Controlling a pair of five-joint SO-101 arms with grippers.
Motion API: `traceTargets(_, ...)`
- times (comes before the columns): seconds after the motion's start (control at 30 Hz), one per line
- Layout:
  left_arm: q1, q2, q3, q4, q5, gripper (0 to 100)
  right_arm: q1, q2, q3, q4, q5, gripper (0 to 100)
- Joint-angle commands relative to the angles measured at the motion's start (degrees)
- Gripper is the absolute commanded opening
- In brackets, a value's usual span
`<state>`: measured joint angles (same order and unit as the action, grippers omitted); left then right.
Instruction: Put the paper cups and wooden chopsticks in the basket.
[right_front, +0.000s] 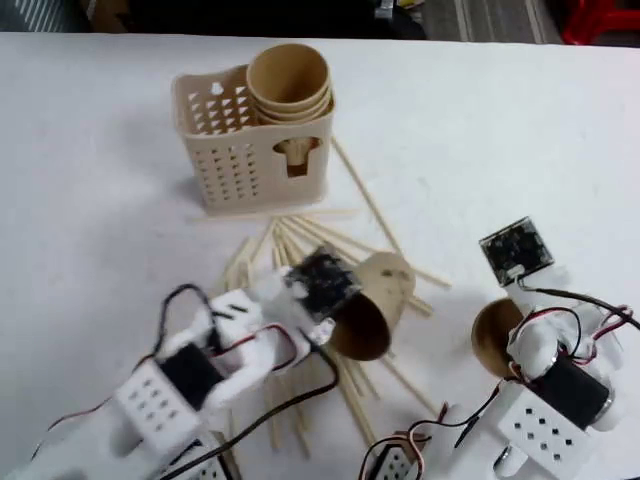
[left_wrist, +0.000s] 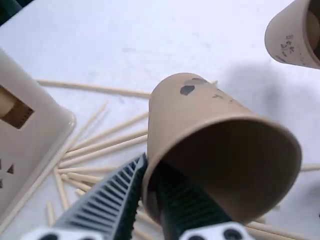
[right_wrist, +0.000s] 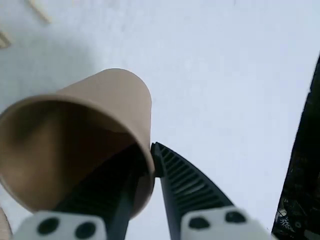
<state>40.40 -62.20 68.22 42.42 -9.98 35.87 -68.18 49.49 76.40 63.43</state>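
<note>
A tan paper cup (right_front: 378, 300) hangs tilted over the scattered wooden chopsticks (right_front: 300, 240), and my left gripper (right_front: 338, 330) is shut on its rim. In the left wrist view that cup (left_wrist: 210, 125) is pinched at the rim by the gripper (left_wrist: 147, 167), one finger inside and one outside. My right gripper (right_front: 512, 345) is shut on a second paper cup (right_front: 495, 335) at the right. The right wrist view shows this cup (right_wrist: 85, 130) clamped at the rim by the gripper (right_wrist: 147, 150). The cream perforated basket (right_front: 215, 150) stands at the back with a stack of cups (right_front: 288, 80) inside.
Chopsticks (left_wrist: 100, 145) fan out from the basket's (left_wrist: 20, 145) foot toward the table's front, some under my left arm. One long chopstick (right_front: 365, 195) lies slanted to the right of the basket. The right arm's cup (left_wrist: 295, 32) also appears in the left wrist view.
</note>
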Motion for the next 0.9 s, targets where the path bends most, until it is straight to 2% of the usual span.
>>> traceTargets(0.0, -4.62, -15.52, -3.08, 8.00, 0.09, 2, -3.82, -0.04, -9.85, 4.26, -5.71, 1.9)
traceTargets(0.1, -8.13, -22.99, -2.20, 11.16, 0.09, 2, -9.54, 0.04, -16.62, 7.60, -11.25, 1.9)
traceTargets(0.27, -13.76, -31.87, 3.52, 11.43, 0.09, 2, -18.15, 3.74, -28.92, 11.82, -21.71, 2.0)
traceTargets(0.4, -18.51, -36.62, 5.80, 11.52, 0.09, 2, -24.48, 15.08, -42.20, 15.60, -30.95, 2.0)
traceTargets(0.6, -24.84, -39.78, 5.80, 13.27, 0.62, 2, -37.49, 35.47, -63.65, 20.00, -40.00, 2.0)
traceTargets(0.87, -26.59, -40.04, 5.89, 13.98, 0.62, 2, -46.20, 55.34, -89.05, 21.58, -48.44, 2.0)
